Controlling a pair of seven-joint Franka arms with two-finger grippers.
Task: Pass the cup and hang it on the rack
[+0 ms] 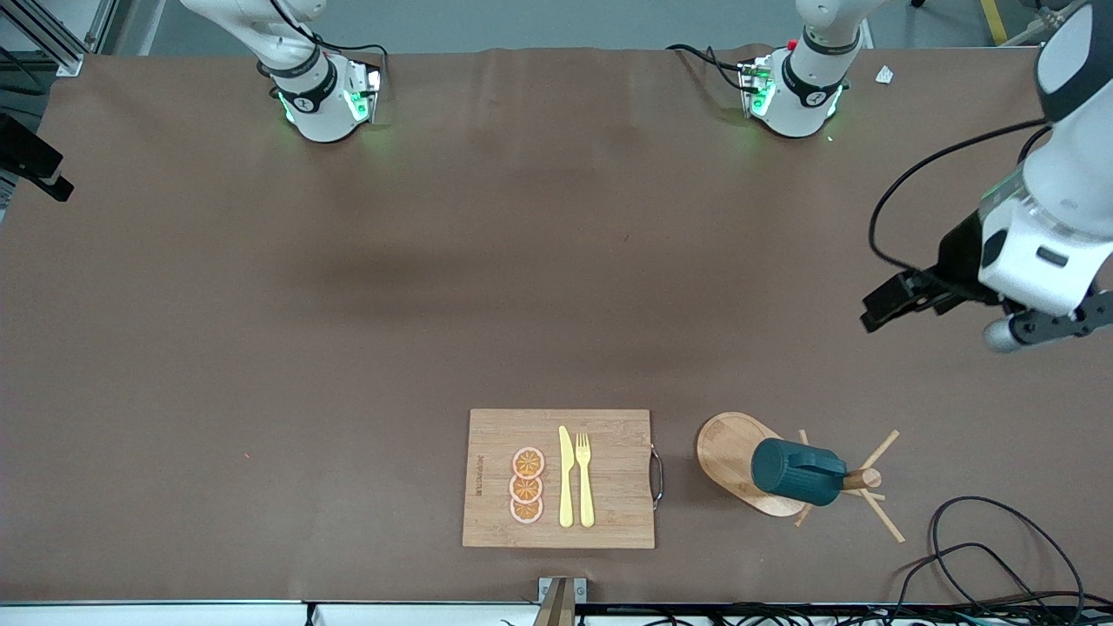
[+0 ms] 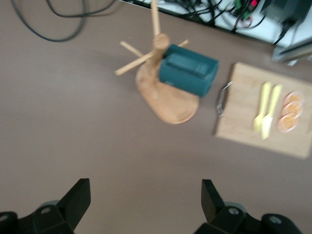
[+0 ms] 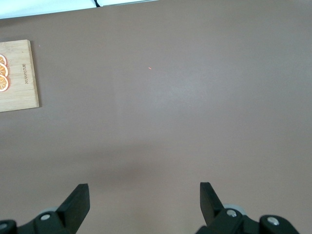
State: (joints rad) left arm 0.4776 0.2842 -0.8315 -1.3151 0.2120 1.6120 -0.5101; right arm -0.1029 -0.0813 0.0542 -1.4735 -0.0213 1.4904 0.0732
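Both pincers are spread open and empty. Cup (image 1: 797,471) already hangs on a peg of the rack (image 1: 732,452), its long axis level. Left pincer (image 2: 145,204) hovers over bare tabletop (image 1: 348,330) nearby; right pincer (image 3: 144,204) waits, at the left edge of front view.

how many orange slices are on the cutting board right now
3. The orange slices sit in a short row on the cutting board, beside the yellow knife: one farthest from the front camera, one in the middle, one nearest.
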